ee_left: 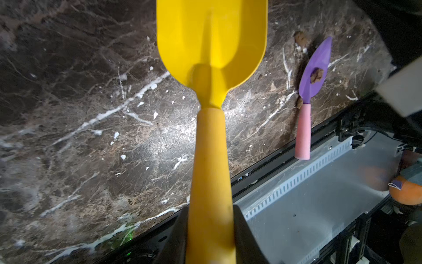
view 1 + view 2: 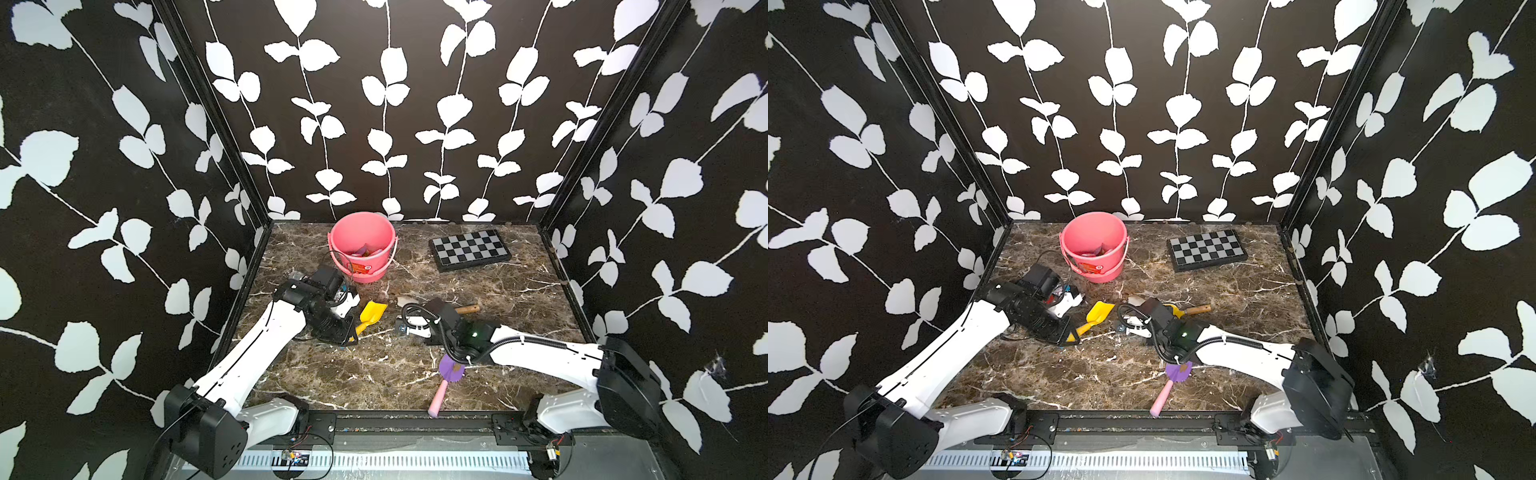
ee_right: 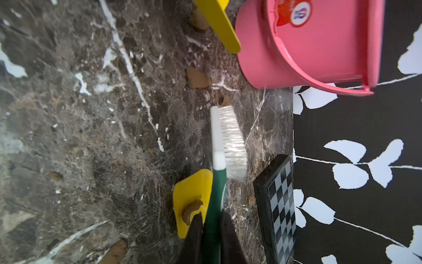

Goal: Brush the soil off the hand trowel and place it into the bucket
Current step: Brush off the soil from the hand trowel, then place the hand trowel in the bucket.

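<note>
1. Left wrist view: the left claw [image 1: 211, 228] is closed tight around the handle of the yellow trowel [image 1: 211, 125]. The scoop looks clean, with no soil on it.
2. In this frame the trowel's long line runs straight up and down, with the scoop at the top and the handle at the bottom.
3. In a top view the trowel slants from lower left to upper right. Its scoop points up toward the bucket [image 2: 382, 266], which stands near, just above it in the frame.
4. The right claw [image 3: 212, 233] is squeezed closed on the green handle of the brush [image 3: 218, 146]. The bristles hang over the bare table [image 3: 91, 137], not on the yellow trowel.
5. Bits of soil [image 3: 198, 78] lie on the table close to the bucket.
6. I think the brushing of this trowel is finished, so the drop is the step now.
7. The next move needs a lift over the bucket's open top. Then the scoop tips down and the left claw lets go. The brush should keep out of the way.
</note>
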